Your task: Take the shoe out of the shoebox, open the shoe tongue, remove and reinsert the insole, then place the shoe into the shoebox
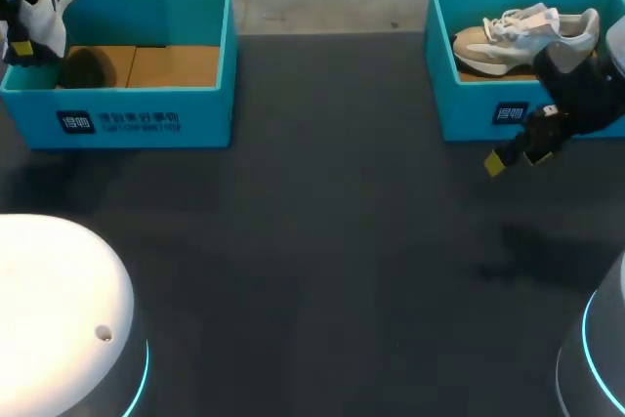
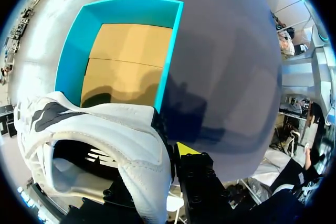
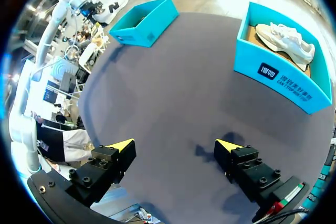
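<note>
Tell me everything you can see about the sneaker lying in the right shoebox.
The sneaker is white with beige panels and white laces. It seems to rest on its sole on the cardboard floor of the teal shoebox, lengthwise. Nothing touches it but the box; the open right gripper hangs outside the front wall.

Our head cam looks down over the whole table (image 1: pixel 332 241). Left wrist sits close above the left shoebox (image 2: pixel 71 51) at its far-left corner. Right wrist looks across from farther off, sharing that box.

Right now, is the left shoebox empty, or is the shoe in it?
Empty: the left shoebox shows only bare cardboard floor. The white shoe is held in the left gripper over its corner.
</note>
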### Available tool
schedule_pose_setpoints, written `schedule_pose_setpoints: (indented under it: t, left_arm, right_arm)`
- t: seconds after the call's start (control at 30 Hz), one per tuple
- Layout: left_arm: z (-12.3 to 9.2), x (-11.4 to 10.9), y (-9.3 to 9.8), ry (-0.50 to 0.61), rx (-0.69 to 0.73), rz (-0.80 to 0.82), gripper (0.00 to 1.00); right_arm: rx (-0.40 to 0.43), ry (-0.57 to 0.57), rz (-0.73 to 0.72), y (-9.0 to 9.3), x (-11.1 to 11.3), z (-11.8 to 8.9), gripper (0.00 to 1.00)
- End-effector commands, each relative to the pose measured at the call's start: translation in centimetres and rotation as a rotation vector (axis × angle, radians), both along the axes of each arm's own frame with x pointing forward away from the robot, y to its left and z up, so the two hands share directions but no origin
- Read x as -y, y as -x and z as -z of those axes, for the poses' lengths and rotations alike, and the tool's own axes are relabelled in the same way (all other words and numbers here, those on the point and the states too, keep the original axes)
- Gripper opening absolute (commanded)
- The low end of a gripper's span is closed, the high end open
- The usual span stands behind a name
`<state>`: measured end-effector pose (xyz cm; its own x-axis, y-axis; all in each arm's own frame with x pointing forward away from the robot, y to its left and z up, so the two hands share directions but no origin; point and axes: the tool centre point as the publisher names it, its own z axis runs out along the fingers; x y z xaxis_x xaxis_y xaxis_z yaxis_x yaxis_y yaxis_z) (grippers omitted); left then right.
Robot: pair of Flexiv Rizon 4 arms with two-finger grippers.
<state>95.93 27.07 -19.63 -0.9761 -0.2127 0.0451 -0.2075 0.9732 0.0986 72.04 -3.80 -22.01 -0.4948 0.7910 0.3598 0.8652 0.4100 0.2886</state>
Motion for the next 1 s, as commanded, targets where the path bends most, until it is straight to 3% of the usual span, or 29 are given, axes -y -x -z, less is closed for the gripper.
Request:
schedule_pose_setpoints:
  t: [0.03, 0.4, 0.5, 0.67, 0.83, 1.0]
  left_arm:
    - [-0.3, -0.3, 0.1, 0.020, -0.006, 0.099, 0.00]
    - [-0.7, -3.1, -0.3, -0.084, -0.041, 0.513, 0.00]
    - [-0.7, -3.5, -0.4, -0.166, -0.057, 0.637, 0.00]
    - [-1.1, -4.1, -0.8, -0.174, -0.046, 0.802, 0.00]
    - [-1.7, -5.2, -1.8, -0.118, -0.101, 1.032, 0.00]
    - [-2.6, -6.1, -2.7, -0.064, -0.125, 1.144, 0.00]
  right_arm:
    - [-0.001, 0.001, 0.000, 0.0, 0.0, 0.1, 1.00]
    - [-0.001, 0.001, 0.000, 0.0, 0.0, 0.1, 1.00]
    - [-0.001, 0.001, 0.000, 0.0, 0.0, 0.1, 1.00]
    - [-0.001, 0.001, 0.000, 0.0, 0.0, 0.1, 1.00]
    - [-0.001, 0.001, 0.000, 0.0, 0.0, 0.1, 1.00]
    - [-0.001, 0.001, 0.000, 0.0, 0.0, 0.1, 1.00]
